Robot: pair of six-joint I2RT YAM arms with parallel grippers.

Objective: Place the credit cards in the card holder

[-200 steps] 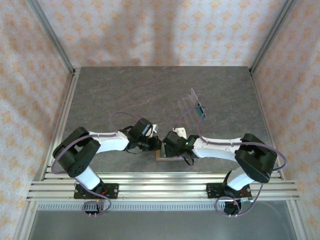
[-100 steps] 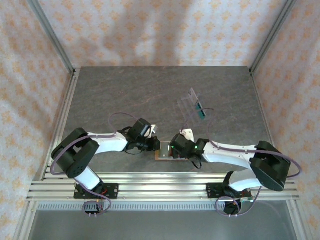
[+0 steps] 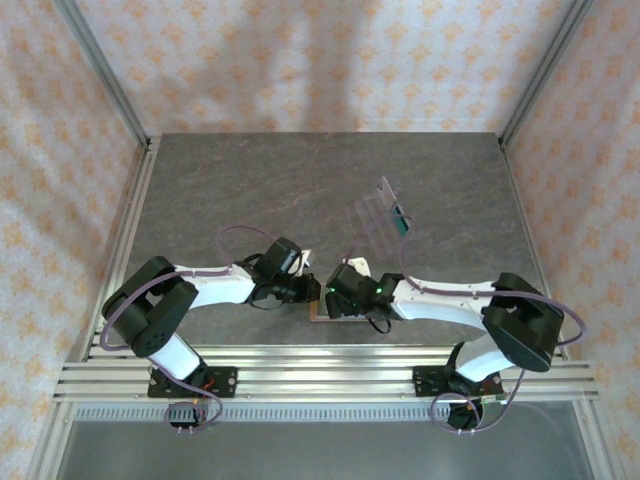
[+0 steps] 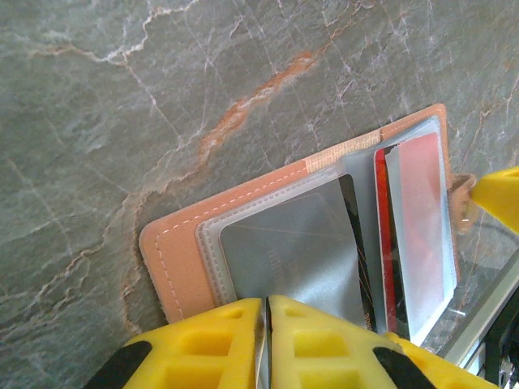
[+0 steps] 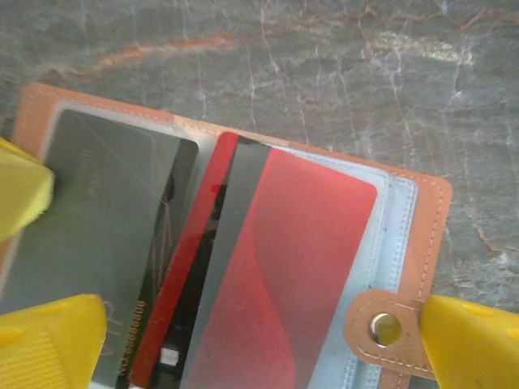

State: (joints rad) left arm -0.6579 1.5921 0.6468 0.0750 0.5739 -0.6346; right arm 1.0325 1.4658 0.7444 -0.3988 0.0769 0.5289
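Observation:
The card holder (image 4: 174, 259) lies open on the table near the front edge, tan inside with clear sleeves; its brown edge (image 3: 318, 320) peeps out under both wrists. A pale grey credit card (image 4: 300, 251) lies in its left sleeve. My left gripper (image 4: 268, 340) is shut on that card's near edge. Beside it lie a black card with a red stripe (image 5: 174, 292) and a red card (image 5: 300, 275) under a sleeve. My right gripper (image 5: 263, 356) hangs open over the holder, one finger next to the snap tab (image 5: 385, 328).
A clear plastic stand (image 3: 380, 208) with a small green thing (image 3: 400, 222) is at the back right. The table's metal front rail (image 3: 320, 375) runs just below the holder. The two wrists (image 3: 300, 285) nearly touch over the holder.
The right arm's elbow swung out to the right and came back; its gripper stayed over the holder, open. The left gripper kept its place and its grip.

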